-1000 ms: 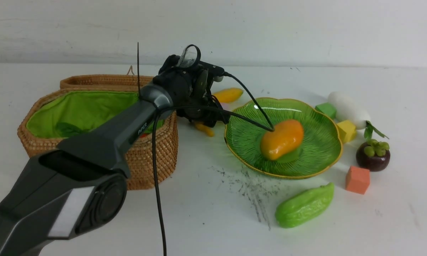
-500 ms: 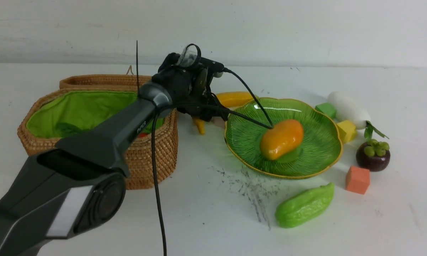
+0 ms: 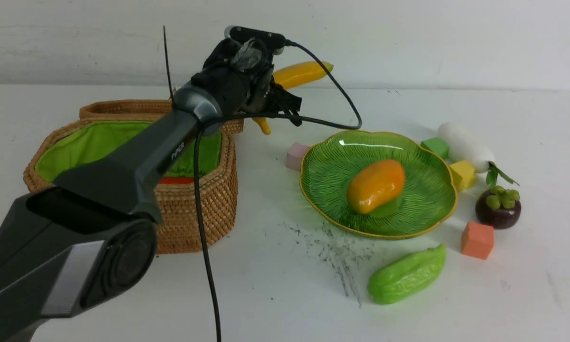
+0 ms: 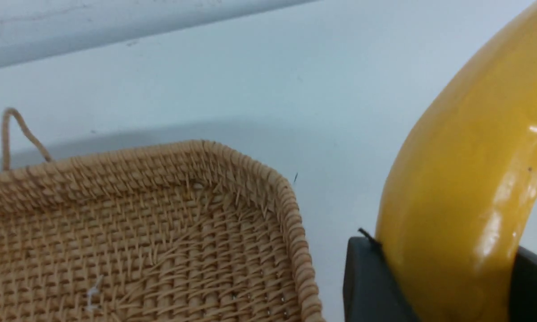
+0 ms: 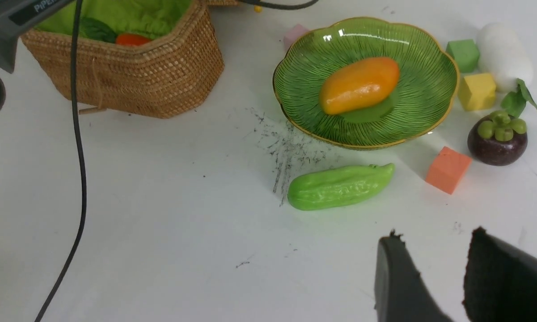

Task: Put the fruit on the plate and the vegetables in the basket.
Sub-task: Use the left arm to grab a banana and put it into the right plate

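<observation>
My left gripper (image 3: 271, 97) is clamped near one end of the banana (image 3: 301, 73), which it holds off the table near the basket (image 3: 190, 213) lid (image 3: 123, 108). My right gripper (image 5: 433, 277) hangs part-open, empty. The mango (image 3: 376, 186) lies on the plate (image 3: 422, 156). The gourd (image 3: 406, 274), radish (image 3: 465, 146) and mangosteen (image 3: 497, 209) lie on the table.
</observation>
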